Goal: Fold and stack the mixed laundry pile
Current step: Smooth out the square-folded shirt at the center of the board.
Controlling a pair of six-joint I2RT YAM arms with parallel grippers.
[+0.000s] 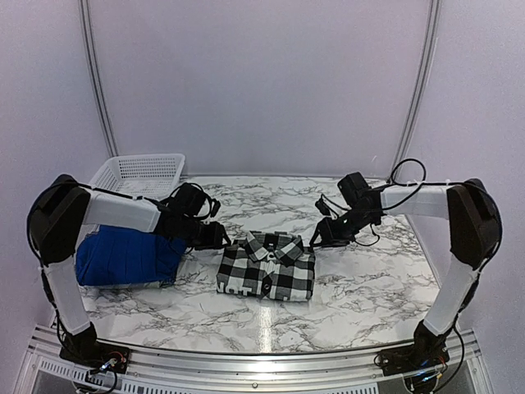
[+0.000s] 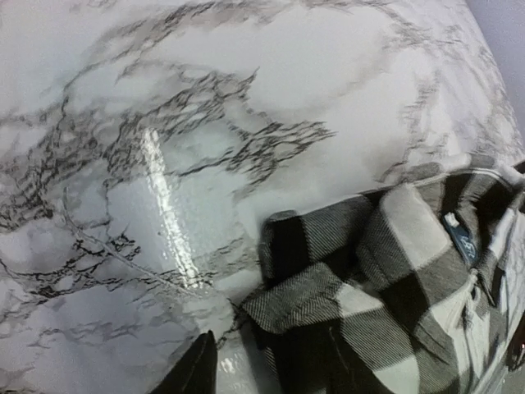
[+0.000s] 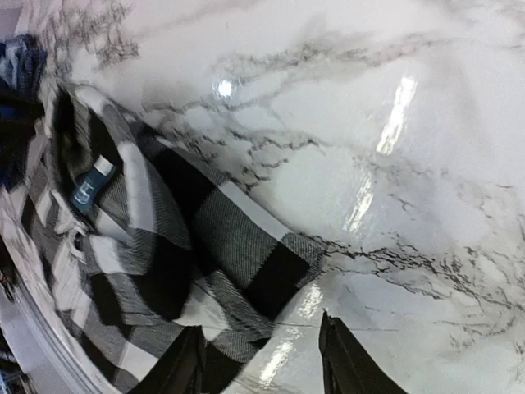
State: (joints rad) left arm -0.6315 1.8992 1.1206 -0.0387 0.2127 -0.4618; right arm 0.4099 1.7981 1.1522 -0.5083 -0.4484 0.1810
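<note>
From above, the folded black-and-white flannel shirt (image 1: 267, 267) lies flat in the middle of the marble table (image 1: 361, 287), collar (image 1: 267, 245) toward the far side. The left gripper (image 1: 223, 236) sits just beside the shirt's far left corner and the right gripper (image 1: 316, 238) just beside its far right corner. This view shows the blue shirt (image 1: 123, 254), bunched on the table at the left under the left arm. Behind it stands the white basket (image 1: 139, 172), and of its inside only white lattice shows.

The wrist cameras give the close detail that the overhead view lacks. The left wrist view shows the collar and a small blue label (image 2: 459, 238) inside the neck. One dark fingertip (image 2: 197, 369) hangs over bare marble beside the cloth. The other finger is over the cloth, so I can tell that hand is spread, not pressed together.

The right wrist view shows the same label (image 3: 90, 185) and both fingers (image 3: 184, 365) standing apart. One is over the shirt's edge and the other over the bare table, with no cloth pinched between them.
</note>
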